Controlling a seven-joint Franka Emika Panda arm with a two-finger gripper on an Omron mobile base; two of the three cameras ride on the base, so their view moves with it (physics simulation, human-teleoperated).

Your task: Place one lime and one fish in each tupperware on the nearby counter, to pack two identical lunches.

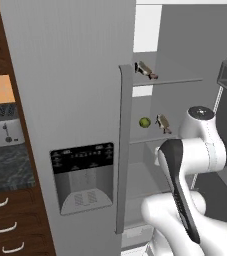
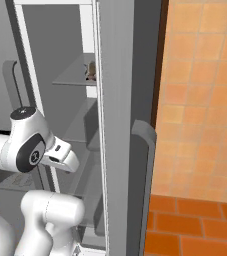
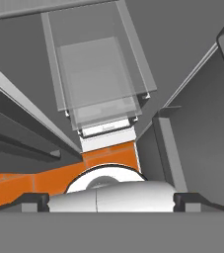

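Note:
In the open fridge, one fish (image 1: 145,70) lies on the upper shelf. A lime (image 1: 144,122) and a second fish (image 1: 163,123) sit side by side on the shelf below. From the right, the upper fish (image 2: 90,71) peeks past the door edge. My gripper (image 3: 111,200) is open, its two dark fingertips (image 3: 34,200) far apart with nothing between them. It hangs low in front of the fridge and points down at the clear bottom drawers (image 3: 101,79), well below the food. The tupperware is out of view. The counter (image 1: 5,167) is at the far left.
The closed fridge door with its dispenser (image 1: 82,177) and long handle (image 1: 122,150) stands left of the open compartment. A silver toaster (image 1: 0,132) sits on the counter above brown drawers (image 1: 7,230). The open right door (image 2: 130,125) stands edge-on before an orange tiled wall (image 2: 200,100).

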